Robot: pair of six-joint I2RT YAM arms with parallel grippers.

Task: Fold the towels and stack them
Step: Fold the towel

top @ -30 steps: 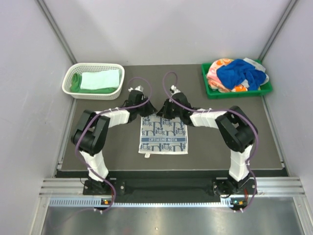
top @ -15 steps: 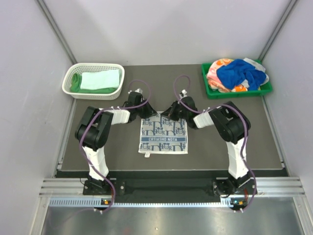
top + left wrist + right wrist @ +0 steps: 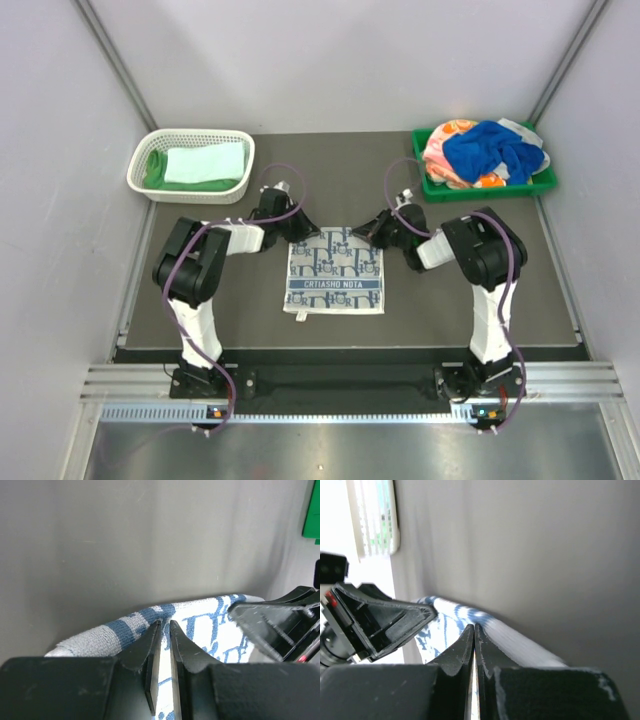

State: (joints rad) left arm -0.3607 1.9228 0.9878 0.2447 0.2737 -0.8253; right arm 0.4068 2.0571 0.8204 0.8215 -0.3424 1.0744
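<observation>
A dark grey matte table fills the booth floor between pale walls, and the two black-and-white arms reach in from its near edge: the left arm and the right arm, each elbow bent outward and each wrist turned in toward the middle. At the far left corner sits a white oval mesh basket holding a bright green towel with a folded pale mint towel lying on top of it. At the far right corner a green plastic tray carries a loose heap, a royal blue towel bunched over an orange-pink printed towel. In the middle of the table, between the two arms, a white towel with grey-blue letters and bear heads and a blue lettered band lies spread flat. Both grippers are at its far edge, one on either side of its middle. The left gripper is about a third of the way in from the far left corner with its fingers only a thin slit apart; the pictures leave it unclear whether cloth is nipped in that slit. The right gripper is about a third of the way in from the far right corner with its fingers pressed together — whether they have caught the towel's edge cannot be told.
</observation>
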